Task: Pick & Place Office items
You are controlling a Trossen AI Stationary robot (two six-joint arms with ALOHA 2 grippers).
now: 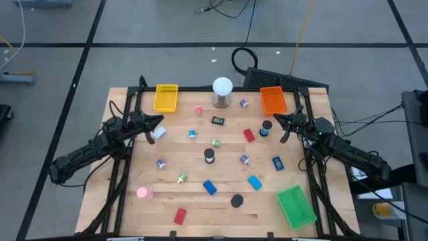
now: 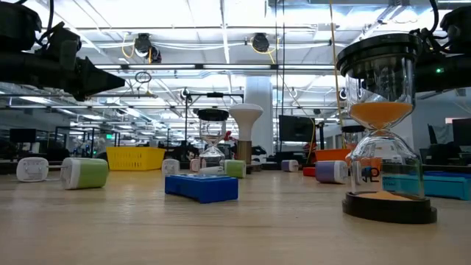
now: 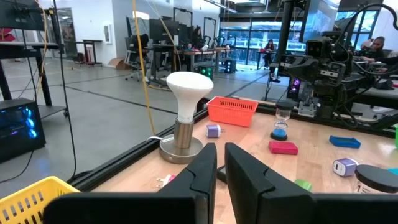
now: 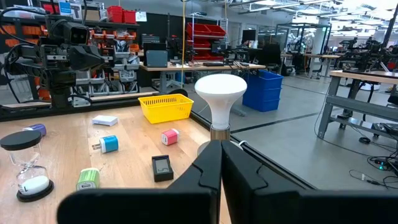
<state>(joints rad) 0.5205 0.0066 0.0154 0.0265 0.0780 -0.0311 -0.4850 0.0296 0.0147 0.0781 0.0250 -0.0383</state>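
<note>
The office items lie scattered flat on the wooden table (image 1: 134, 221): red blocks (image 1: 249, 135), blue blocks (image 1: 209, 188), black round hourglass-like pieces (image 1: 209, 155), a pink round piece (image 1: 142, 193), and small purple (image 1: 244, 159) and green (image 1: 182, 178) bits. My left gripper (image 1: 155, 126) hovers level above the table's left side, its fingers almost together with only a thin slit (image 3: 221, 171). My right gripper (image 1: 279, 123) hovers level above the right side, shut (image 4: 221, 168). Both point toward the middle and hold nothing.
A white bulb on a metal base (image 1: 222, 92) stands at the far middle edge. A yellow tray (image 1: 166, 98) sits far left, an orange tray (image 1: 273, 100) far right and a green tray (image 1: 295, 205) near right. A black frame (image 1: 127, 107) borders the table's sides.
</note>
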